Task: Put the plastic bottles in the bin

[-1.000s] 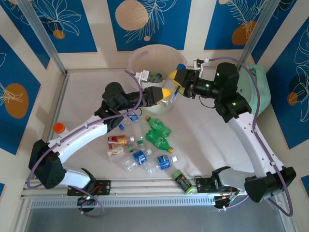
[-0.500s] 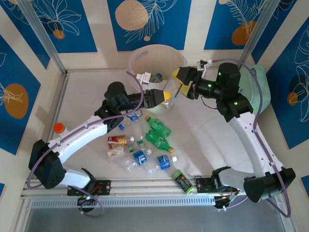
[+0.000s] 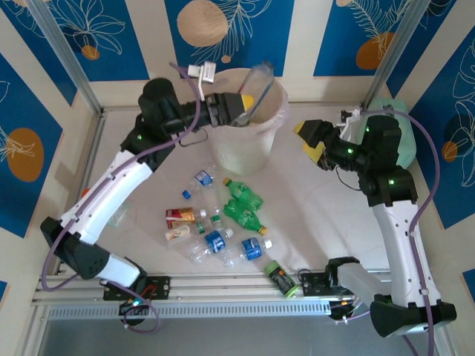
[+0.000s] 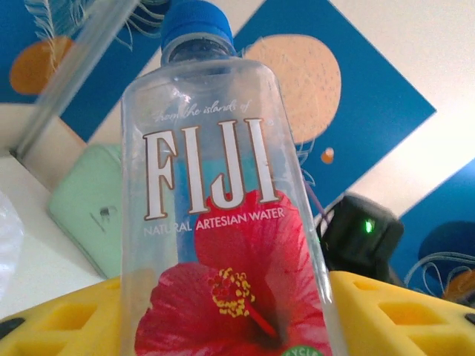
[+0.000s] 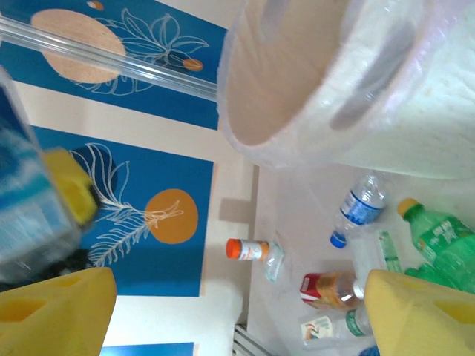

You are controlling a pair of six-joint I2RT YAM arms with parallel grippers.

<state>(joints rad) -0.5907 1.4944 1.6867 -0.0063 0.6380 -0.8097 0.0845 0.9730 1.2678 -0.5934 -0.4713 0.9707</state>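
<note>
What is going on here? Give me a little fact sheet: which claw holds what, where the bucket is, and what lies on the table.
Left gripper: shut on a clear Fiji bottle, raised over the bin
Right gripper: open, empty, to the bin's right
Bin place: far side of the table, lined with a clear bag
Loose bottles: a cluster lying between the arms; green, blue-labelled and red-labelled ones
Held bottle: not yet released

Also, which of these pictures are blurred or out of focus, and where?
Left wrist: the Fiji bottle is sharp, label readable, the wall behind soft. Right wrist: motion blur smears the left edge; the bin looks clearer. Top external: sharp and evenly lit, except for motion blur on the left gripper and its bottle.
</note>
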